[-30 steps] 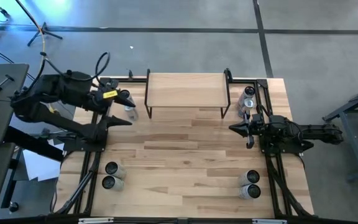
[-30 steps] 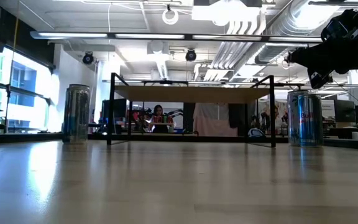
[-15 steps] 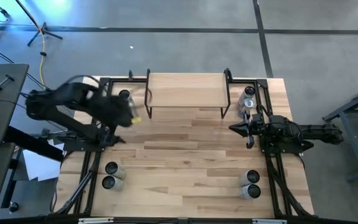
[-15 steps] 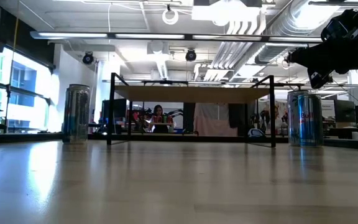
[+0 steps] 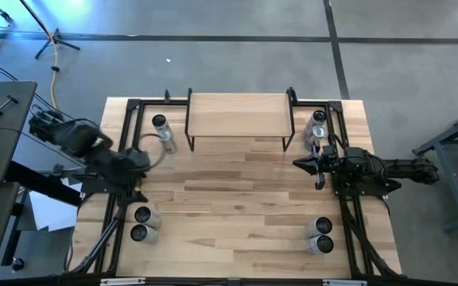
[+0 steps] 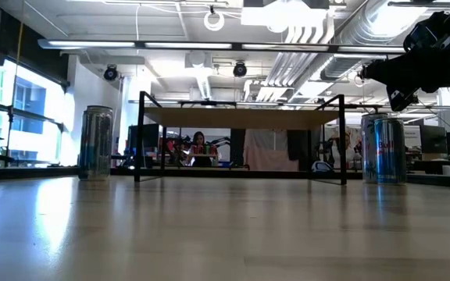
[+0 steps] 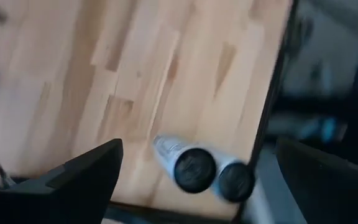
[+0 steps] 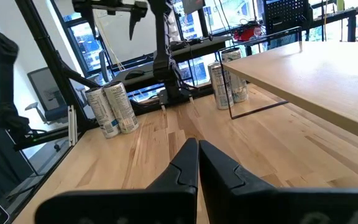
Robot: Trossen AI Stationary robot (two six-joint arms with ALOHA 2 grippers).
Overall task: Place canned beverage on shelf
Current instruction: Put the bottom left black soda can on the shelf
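Observation:
The shelf (image 5: 237, 115) stands at the table's far middle on black legs; its board is bare, and it also shows in the low view (image 6: 241, 118). Silver cans stand upright in pairs: far left (image 5: 163, 129), far right (image 5: 317, 125), near left (image 5: 140, 223) and near right (image 5: 320, 237). My left gripper (image 5: 133, 163) is open and empty, above the table's left side between the two left pairs; its wrist view (image 7: 199, 146) looks down on the near-left cans (image 7: 194, 168). My right gripper (image 5: 304, 164) is shut and empty, near the far-right cans (image 6: 381, 148).
Black frame rails (image 5: 122, 199) run along the table's left and right sides. The table's middle (image 5: 237, 191) is bare wood. Beyond the table a person (image 6: 200, 148) sits in the room behind the shelf.
My left arm has swung away from the far-left cans, toward the table's left edge and near side, and has turned so that it faces down at the near-left cans. All the cans have stayed where they were.

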